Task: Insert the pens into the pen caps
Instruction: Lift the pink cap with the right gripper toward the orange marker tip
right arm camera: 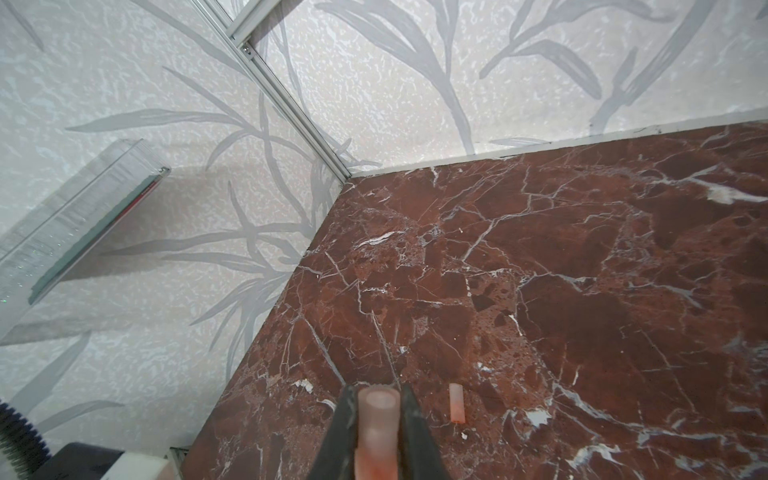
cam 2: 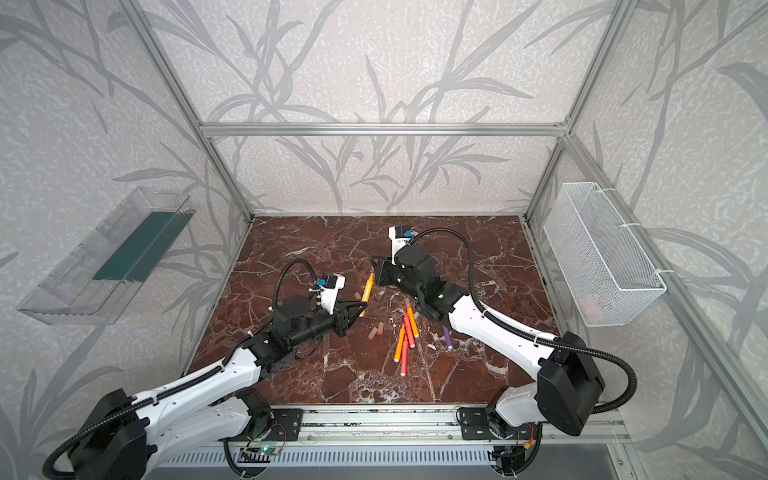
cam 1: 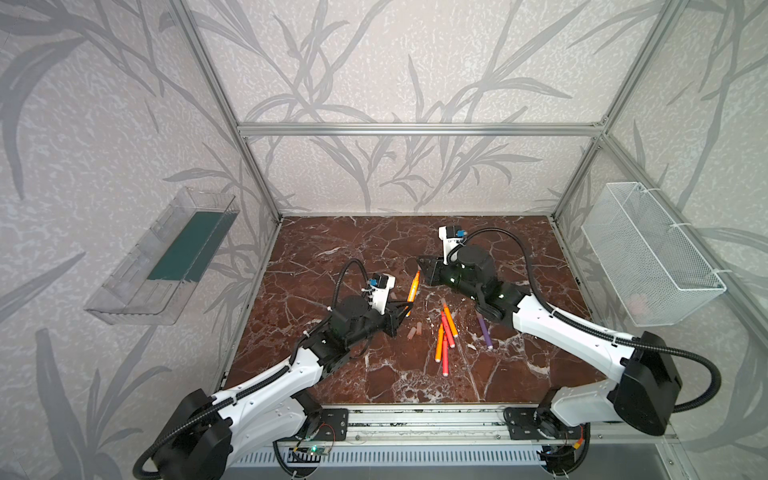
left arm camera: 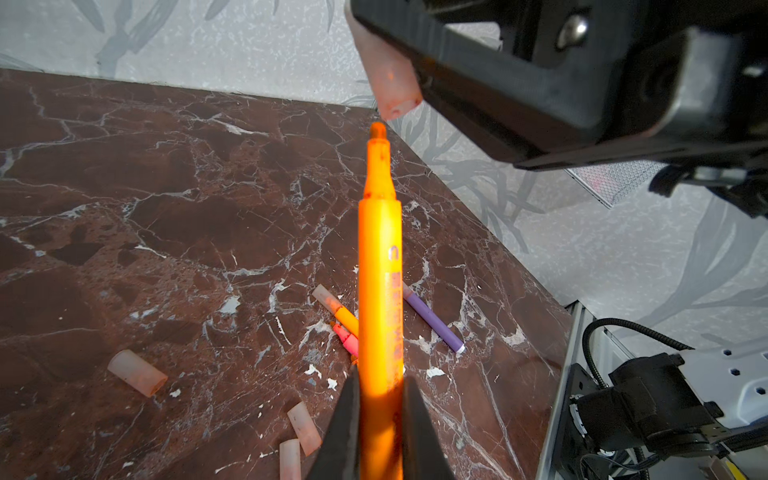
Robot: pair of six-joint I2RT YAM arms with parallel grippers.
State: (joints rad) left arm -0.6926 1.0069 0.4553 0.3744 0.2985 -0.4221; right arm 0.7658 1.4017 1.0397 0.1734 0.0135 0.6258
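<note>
— What is clamped in the jaws of the left arm (cam 1: 266, 376)?

— An orange pen (left arm camera: 380, 291) is gripped there by its rear part, the jaws being closed tight on the barrel. It is held above the desk (cam 1: 332, 257), near the middle in both top views. Its bare tip is pointed towards the right arm (cam 1: 561, 328).

— And the jaws of the right arm?

— They are closed on a pen cap (right arm camera: 378, 415), a pinkish translucent one, gripped by its sides with the open mouth turned outward. In the left wrist view the cap's mouth is seen just beside the pen's tip, a little off to one side. The tip has not been taken inside.

— Where are the other pens found?

— A bunch of pens (cam 1: 448, 330) is laid crosswise on the desk before the right arm: two orange and two red-pink, overlapping. One of these, the capped orange pen (left arm camera: 347, 318), is already fitted with a cap. A purple pen (cam 1: 484, 330) is laid near the bunch, clear of it.

— Are loose caps to be seen?

— Two loose caps (cam 2: 372, 332) are laid side by side between the left jaws and the bunch. A third cap (cam 2: 357, 296) is laid alone on the desk beside the held pen.
</note>
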